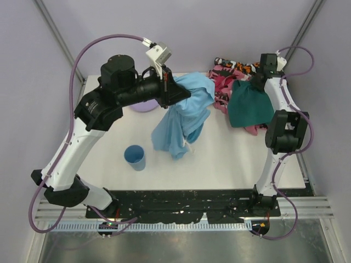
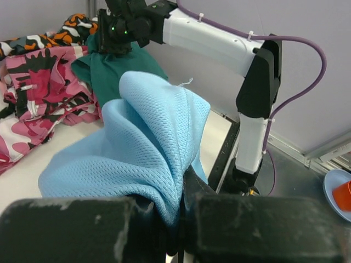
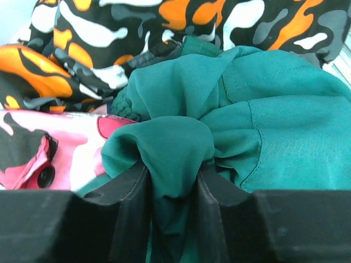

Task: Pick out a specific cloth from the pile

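The left gripper (image 1: 167,90), its arm bent across the table, pinched the blue cloth (image 1: 184,118) aloft; the right gripper (image 3: 173,186) pinched the teal cloth (image 3: 263,126) at one o'clock.

No writing, label, brand, number or sign can be read anywhere. The light sky-blue mesh fabric cloth (image 1: 184,112), the plain dark teal-green cloth (image 1: 249,104) on the heaped pile of patterned cloths (image 1: 222,87) at two o'clock, and the small blue plastic cup (image 1: 135,157) show only plain colour or camouflage blotches.
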`<move>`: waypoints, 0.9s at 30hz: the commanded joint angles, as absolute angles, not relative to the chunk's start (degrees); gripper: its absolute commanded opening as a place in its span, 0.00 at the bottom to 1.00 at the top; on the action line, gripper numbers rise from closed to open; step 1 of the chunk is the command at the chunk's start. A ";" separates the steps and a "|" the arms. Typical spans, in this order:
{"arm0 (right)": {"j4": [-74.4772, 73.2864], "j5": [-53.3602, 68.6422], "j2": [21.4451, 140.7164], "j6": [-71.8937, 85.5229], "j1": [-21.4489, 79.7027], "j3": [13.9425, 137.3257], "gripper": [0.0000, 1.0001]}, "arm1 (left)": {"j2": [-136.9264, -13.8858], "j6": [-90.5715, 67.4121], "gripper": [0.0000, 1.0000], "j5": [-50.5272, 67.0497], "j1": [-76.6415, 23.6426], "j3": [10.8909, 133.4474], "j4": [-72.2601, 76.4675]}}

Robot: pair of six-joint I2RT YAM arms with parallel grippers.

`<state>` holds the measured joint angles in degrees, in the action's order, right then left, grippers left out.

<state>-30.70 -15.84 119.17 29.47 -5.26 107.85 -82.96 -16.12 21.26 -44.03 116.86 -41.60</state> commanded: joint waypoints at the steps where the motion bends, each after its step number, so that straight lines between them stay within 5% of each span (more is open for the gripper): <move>1: -33.31 -13.89 110.93 26.02 -6.50 105.21 0.46 | -78.32 -17.05 0.00 23.91 -44.56 114.53 -35.95; 13: -42.72 -5.46 99.33 16.53 -6.42 108.55 1.00 | -73.92 -22.32 0.00 21.71 -44.82 101.00 -31.91; 19: -41.14 -4.21 87.48 17.75 -6.33 100.12 0.95 | -74.88 -24.69 0.00 18.12 -45.09 91.78 -28.39; 27: -33.94 -7.12 66.40 22.93 -6.24 73.18 0.95 | -80.68 -29.00 0.00 17.49 -45.70 86.14 -22.95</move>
